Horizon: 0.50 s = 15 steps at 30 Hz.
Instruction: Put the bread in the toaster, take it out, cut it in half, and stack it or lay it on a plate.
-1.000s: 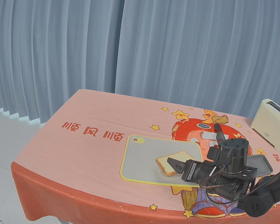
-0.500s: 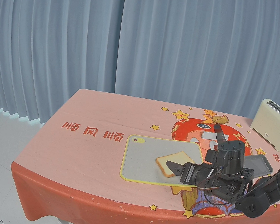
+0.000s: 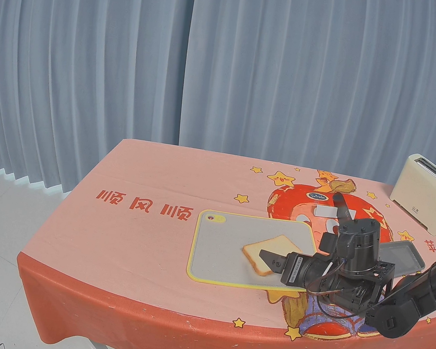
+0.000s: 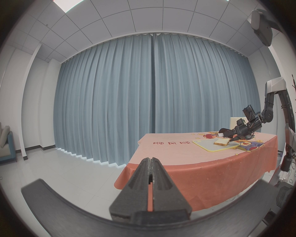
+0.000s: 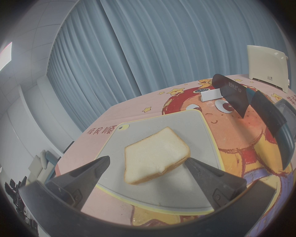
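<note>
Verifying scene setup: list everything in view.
bread: 1, white, tan crust, on the cutting board
cutting board: 1, grey with yellow rim, table middle
toaster: 1, cream, table's far right corner
knife: 1, black blade, beyond the board
tray: 1, grey, right of board
table: 1, salmon printed cloth, centre
curtains: 2 panels, blue-grey, behind table
right gripper: 1, black, jaws open either side of the bread
left gripper: 1, black, jaws shut, low left of the table

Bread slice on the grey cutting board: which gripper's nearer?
Right. The right gripper is open right at the white bread slice on the yellow-rimmed grey cutting board. The left gripper is shut, down off the front left of the orange-clothed table, far from it.
</note>
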{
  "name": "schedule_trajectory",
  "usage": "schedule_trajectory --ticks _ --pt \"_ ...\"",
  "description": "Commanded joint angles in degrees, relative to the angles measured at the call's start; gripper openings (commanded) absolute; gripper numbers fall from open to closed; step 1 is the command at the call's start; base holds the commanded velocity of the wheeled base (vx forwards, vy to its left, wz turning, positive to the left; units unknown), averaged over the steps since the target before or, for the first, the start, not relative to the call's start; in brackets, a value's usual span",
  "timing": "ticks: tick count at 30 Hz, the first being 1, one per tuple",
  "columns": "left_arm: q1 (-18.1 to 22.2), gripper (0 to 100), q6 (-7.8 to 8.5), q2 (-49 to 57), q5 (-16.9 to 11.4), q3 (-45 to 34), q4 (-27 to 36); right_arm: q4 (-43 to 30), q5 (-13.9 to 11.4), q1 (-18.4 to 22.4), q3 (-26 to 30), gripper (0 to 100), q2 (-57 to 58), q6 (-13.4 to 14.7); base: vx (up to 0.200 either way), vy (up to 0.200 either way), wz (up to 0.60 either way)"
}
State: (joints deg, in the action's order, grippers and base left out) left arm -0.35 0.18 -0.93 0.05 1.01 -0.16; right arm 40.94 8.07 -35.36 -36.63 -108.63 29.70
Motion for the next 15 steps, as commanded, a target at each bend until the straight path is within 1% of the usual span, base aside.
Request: schedule_trajectory --ticks 1,6,9,14,15 --pt "0.00 0 -0.01 0.14 0.04 -1.01 -0.02 0.55 0.02 -0.23 0.07 100 0.79 0.10 0.000 0.000 0.00" --pt "0.00 0 -0.01 0.14 0.04 -1.01 -0.02 0.90 0.72 0.47 -2.39 100 -1.50 0.80 0.000 0.000 0.00" --pt "0.00 0 0.08 0.14 0.04 -1.01 -0.02 0.28 0.89 0.30 -1.95 100 -1.23 1.15 0.000 0.000 0.00" --pt "0.00 0 -0.01 0.14 0.04 -1.01 -0.02 -1.21 0.89 -0.14 -0.98 100 -0.27 0.89 0.000 0.000 0.00" --pt "0.00 0 -0.01 0.14 0.04 -1.01 -0.02 -2.97 0.89 -0.23 -0.81 100 1.05 0.80 0.000 0.000 0.00"
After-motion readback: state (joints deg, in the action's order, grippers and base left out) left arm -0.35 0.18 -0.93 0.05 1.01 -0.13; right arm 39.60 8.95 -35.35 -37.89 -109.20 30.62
